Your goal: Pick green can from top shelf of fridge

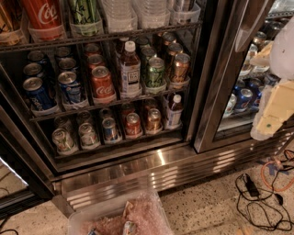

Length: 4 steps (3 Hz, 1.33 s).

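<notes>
Fridge [138, 176] open, tool [274, 113] at right edge

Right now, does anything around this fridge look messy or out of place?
Yes: loose black and orange cables tangle on the floor right of the fridge, and a bin of crumpled wrap sits at its base. The claw hangs at the right edge, by the door.

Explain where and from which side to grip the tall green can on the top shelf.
Likely mid-body, from the open front: the green can stands upright, with the Coca-Cola can close beside. The gripper is at far right.
</notes>
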Available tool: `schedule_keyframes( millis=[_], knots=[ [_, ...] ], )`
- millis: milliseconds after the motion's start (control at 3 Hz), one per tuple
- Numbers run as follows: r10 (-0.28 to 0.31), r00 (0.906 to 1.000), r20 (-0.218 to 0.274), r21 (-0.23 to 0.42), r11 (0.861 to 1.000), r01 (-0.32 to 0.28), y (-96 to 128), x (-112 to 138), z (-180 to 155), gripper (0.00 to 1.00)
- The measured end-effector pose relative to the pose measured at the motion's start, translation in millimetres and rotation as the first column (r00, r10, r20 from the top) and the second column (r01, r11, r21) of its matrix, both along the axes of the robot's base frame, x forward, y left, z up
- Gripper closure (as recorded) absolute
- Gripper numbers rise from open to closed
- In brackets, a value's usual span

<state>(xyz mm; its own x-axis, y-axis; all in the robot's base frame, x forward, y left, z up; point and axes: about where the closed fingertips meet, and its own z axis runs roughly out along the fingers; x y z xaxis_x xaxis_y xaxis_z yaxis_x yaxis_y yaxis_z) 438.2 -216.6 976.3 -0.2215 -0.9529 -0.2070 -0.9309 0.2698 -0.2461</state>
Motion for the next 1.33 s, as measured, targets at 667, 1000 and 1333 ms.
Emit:
schedule_keyframes(
  millis=[667, 1000, 1333],
  knots=[
    [-0.05, 0.9969, 0.061, 0.059, 0.997, 0.046, 9.0, 15.8, 9.2, 0.0],
    [-0.071, 0.9924, 0.1, 0.104, 0.993, 0.061, 17.9, 33.1, 16.4, 0.0],
    [-0.072, 0.9923, 0.1, 0.104, 0.993, 0.061, 18.0, 33.3, 16.5, 0.0]
  ],
)
